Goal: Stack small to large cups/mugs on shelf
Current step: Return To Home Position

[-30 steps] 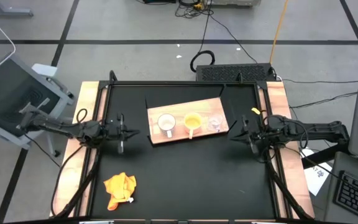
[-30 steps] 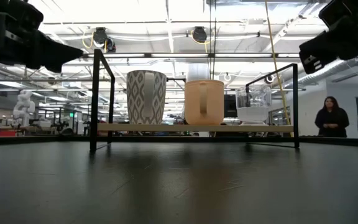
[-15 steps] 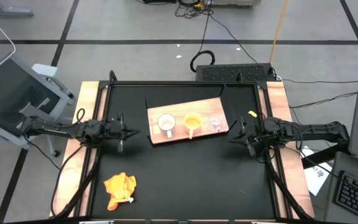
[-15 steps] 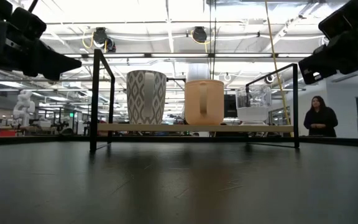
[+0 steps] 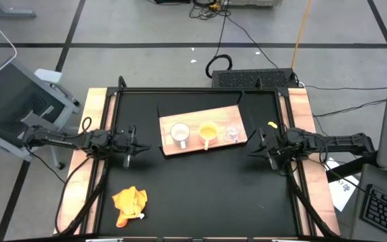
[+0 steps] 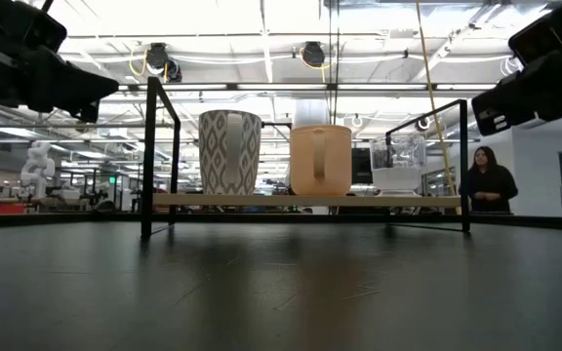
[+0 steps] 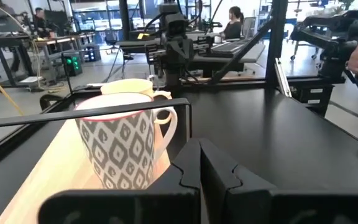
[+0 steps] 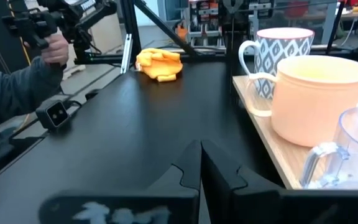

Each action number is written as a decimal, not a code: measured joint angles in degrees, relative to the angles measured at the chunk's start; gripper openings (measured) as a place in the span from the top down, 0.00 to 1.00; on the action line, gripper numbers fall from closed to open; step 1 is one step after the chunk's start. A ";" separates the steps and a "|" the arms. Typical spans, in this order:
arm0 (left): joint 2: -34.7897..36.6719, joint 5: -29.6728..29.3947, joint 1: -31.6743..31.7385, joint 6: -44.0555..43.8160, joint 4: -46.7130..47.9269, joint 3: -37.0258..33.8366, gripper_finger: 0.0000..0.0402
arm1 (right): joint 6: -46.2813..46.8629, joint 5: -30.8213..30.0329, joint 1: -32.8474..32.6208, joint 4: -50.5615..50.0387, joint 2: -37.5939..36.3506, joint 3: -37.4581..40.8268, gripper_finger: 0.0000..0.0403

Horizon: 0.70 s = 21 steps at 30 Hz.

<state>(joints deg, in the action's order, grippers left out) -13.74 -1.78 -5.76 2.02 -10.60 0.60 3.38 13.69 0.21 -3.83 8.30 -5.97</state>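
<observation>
Seemingly 3 cups [image 5: 208, 131] abreast on shelf [image 5: 200, 115]

1. A wooden shelf [image 6: 261, 200] in a black frame stands on the table [image 6: 281, 292].
2. On the shelf, left to right: patterned mug [image 6: 229, 152], yellow mug [image 6: 320, 160], clear mug [image 6: 398, 164].
3. The left gripper [image 6: 105, 86] hangs above, outside the shelf's left end; the right gripper [image 6: 484, 102] hangs above, outside its right end.
4. A person [image 6: 486, 183] stands far behind the shelf's right end.
</observation>
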 joint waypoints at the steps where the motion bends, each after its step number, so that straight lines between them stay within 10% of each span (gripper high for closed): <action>1: 0.00 0.00 0.00 0.00 0.02 0.00 1.00 | 0.00 0.08 0.00 0.04 -0.16 0.05 1.00; 21: 0.00 4.91 -0.04 -0.85 3.51 0.00 1.00 | -1.51 4.62 -3.84 -0.51 -0.42 0.30 1.00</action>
<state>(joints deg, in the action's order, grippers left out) -13.74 3.13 -5.80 1.17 -7.09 0.60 1.87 18.30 -3.63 -4.34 7.88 -5.67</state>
